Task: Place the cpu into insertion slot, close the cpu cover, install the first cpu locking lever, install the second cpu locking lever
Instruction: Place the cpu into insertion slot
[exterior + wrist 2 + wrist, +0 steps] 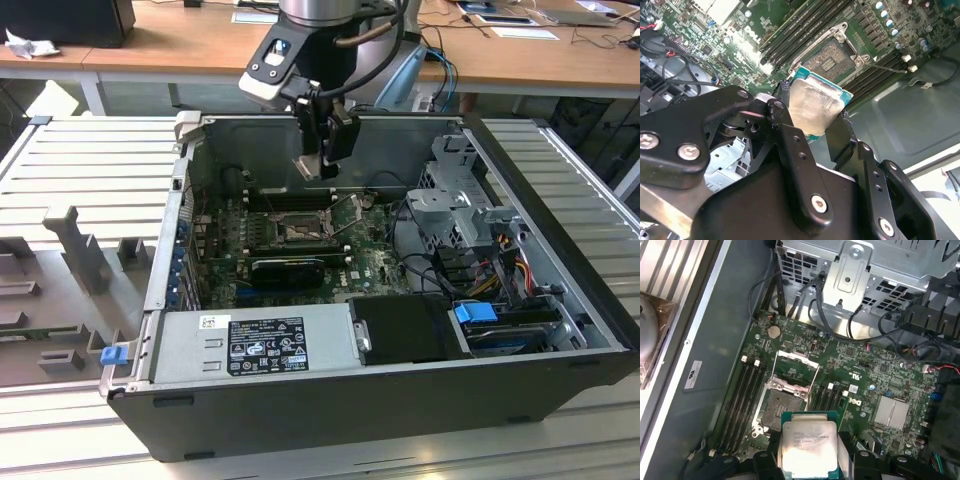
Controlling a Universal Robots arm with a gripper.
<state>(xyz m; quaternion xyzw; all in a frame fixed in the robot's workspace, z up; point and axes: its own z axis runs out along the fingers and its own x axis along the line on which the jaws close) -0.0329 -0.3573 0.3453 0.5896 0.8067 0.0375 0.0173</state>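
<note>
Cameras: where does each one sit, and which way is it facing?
Exterior view: off the arm, looking down into the case; gripper shows.
First wrist view: rides the arm, facing the slot; gripper holds the cpu.
Second wrist view: rides the arm, looking along the fingers.
Both wrist views share cpu and slot.

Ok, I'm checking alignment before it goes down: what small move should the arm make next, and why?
Probably ease the end effector down toward the insertion slot. It grips the cpu above the motherboard, and the slot lies open, with the cpu cover apparently swung back.
</note>
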